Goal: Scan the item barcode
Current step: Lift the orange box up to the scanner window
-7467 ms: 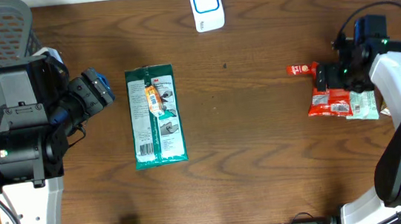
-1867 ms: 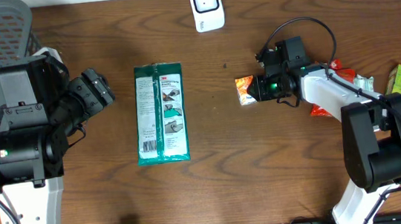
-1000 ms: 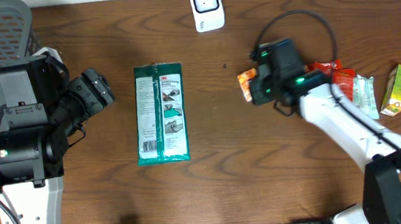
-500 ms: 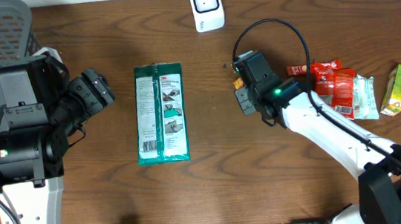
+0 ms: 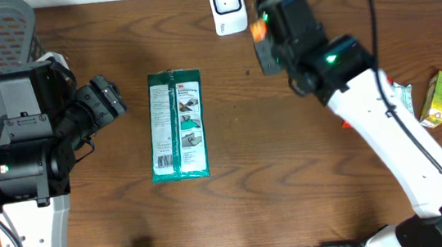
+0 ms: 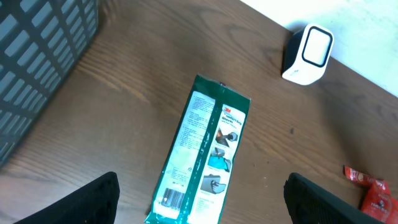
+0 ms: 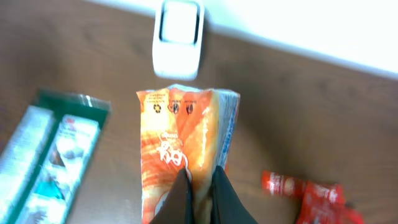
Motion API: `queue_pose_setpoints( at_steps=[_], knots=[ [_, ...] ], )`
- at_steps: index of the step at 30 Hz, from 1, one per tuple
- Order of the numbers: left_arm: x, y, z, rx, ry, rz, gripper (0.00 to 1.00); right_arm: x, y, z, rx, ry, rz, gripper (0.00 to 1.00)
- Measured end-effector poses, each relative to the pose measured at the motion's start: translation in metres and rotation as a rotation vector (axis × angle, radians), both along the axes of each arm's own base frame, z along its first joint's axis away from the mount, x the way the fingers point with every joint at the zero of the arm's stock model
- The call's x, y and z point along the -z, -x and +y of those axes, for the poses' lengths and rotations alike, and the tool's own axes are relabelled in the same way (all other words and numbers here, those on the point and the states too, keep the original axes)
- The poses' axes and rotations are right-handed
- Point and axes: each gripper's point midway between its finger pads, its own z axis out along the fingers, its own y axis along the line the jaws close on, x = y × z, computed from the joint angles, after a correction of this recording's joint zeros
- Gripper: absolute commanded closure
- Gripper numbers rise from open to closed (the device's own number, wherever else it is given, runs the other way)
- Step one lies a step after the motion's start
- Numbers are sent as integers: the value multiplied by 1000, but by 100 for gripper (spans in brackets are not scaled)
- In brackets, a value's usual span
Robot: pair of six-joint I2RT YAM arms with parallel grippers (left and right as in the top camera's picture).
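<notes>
Brown surface [image 5: 277, 183], far edge: right claw [image 7: 200, 186] clenched an orange packet [image 7: 180, 143], held just short of the white scanner [image 7: 178, 37], long axis pointing toward it. Left claw [image 6: 202, 202] hung released, well apart, left of green pack [image 6: 205, 149].

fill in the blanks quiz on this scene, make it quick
1. The right gripper is shut on an ____ packet.
2. The left gripper stands ____, holding nothing.
3. The packet is held up close to the ____ scanner.
4. The pack lying flat on the table is ____.

Missing words: orange; open; white; green
</notes>
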Motion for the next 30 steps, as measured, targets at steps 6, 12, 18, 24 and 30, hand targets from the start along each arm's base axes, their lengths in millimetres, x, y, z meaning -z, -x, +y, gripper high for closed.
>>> queue_pose_setpoints(
  at_steps=[6, 12, 18, 24, 30],
  knots=[
    [0, 0, 0, 0, 0, -1, 14, -63, -36, 11, 10, -14, -135, 99],
    [0, 0, 0, 0, 0, 0, 14, -51, -108, 32, 39, 71, -263, 99],
    [0, 0, 0, 0, 0, 0, 14, 20, -173, 41, 49, 310, -326, 99],
    [0, 0, 0, 0, 0, 0, 14, 77, -206, 45, 4, 535, -346, 99],
    [0, 0, 0, 0, 0, 0, 14, 100, -220, 51, -34, 677, -377, 99]
  ],
)
